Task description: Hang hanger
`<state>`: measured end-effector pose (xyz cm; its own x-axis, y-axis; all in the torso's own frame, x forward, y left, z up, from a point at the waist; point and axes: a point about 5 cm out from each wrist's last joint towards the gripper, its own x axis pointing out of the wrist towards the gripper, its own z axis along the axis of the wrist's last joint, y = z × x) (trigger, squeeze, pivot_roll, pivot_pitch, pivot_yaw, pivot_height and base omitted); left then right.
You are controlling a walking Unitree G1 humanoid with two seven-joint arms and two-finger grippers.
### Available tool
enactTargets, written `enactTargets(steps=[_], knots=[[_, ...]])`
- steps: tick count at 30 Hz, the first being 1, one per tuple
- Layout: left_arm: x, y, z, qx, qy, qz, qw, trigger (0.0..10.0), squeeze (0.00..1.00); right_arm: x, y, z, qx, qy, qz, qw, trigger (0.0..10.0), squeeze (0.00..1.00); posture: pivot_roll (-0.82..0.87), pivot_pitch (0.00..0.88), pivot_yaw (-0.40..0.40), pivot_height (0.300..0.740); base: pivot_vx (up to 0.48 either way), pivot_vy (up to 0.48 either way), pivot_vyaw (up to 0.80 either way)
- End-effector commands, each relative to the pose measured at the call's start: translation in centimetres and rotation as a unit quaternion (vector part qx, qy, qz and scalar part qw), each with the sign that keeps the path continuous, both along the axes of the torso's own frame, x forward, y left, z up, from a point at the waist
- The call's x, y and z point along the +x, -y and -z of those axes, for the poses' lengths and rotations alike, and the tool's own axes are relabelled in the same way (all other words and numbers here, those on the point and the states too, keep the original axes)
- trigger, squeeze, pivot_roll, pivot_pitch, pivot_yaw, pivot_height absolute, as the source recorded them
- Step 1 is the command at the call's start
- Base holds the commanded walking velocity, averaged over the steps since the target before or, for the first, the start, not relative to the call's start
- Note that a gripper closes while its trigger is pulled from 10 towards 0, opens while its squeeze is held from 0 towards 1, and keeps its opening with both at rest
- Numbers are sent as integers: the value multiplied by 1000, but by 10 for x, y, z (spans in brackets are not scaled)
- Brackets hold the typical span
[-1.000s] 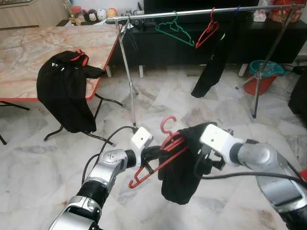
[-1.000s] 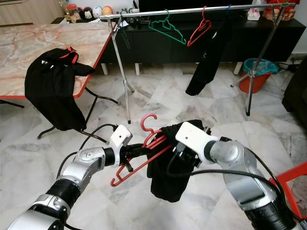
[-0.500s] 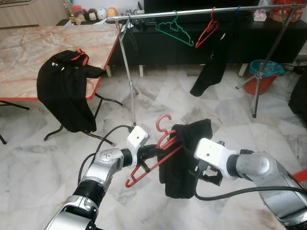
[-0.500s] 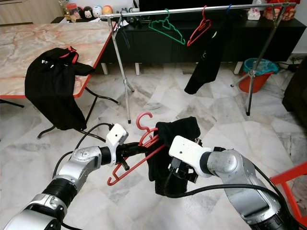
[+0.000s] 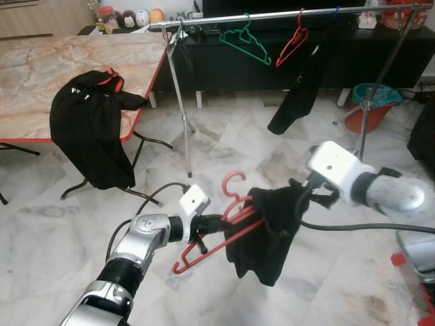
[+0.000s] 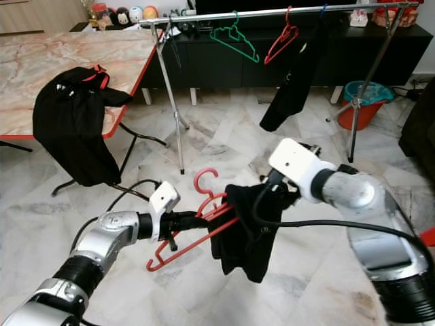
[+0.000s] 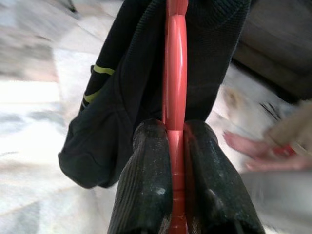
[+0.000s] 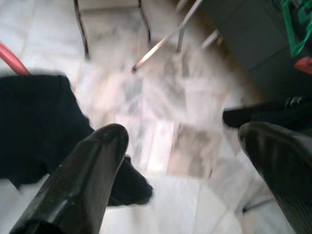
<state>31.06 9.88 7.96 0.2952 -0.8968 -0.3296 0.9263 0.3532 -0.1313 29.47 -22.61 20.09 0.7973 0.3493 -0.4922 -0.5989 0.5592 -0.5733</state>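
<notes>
My left gripper (image 5: 212, 223) is shut on the upper sloping arm of a red hanger (image 5: 228, 236), held low over the floor with its hook (image 5: 232, 183) up. In the left wrist view both fingers (image 7: 146, 185) pinch the red bar (image 7: 174, 73). A black garment (image 5: 266, 231) with yellow trim is draped over the hanger's right end and hangs down. My right gripper (image 5: 304, 198) is open just right of the garment's top; its wrist view shows the fingers (image 8: 87, 170) wide apart with the garment (image 8: 34, 122) beside them. The clothes rail (image 5: 272, 15) crosses the back.
On the rail hang a green hanger (image 5: 245, 42), a second red hanger (image 5: 292, 44) and a black garment (image 5: 299, 88). The rack's left post (image 5: 178, 102) stands ahead. A marble table (image 5: 41, 68) with a black jacket (image 5: 92, 129) is left; an orange bucket (image 5: 370, 109) back right.
My right gripper has risen from low in front of the garment to its upper right. The garment now hangs looser from the hanger. The left gripper keeps its hold, shifted slightly.
</notes>
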Motion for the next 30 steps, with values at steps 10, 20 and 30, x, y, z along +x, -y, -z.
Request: enactTargets(steps=[10,20,30], knots=[[-7,-11,-10,16,0,84,996,10000,0,-30,19,29,50,-137,-109,983,10000,0,-285,73,62,740,0,0,0],[-10,-9,-15,10,-1,109,994,10000,0,-30,30,49,60,-171,-113,977,10000,0,-282,73,57,740,0,0,0],[-12,0,-30,-19,7,127,992,10000,0,-21,18,74,109,-182,-141,967,10000,0,-271,75,50,740,0,0,0]])
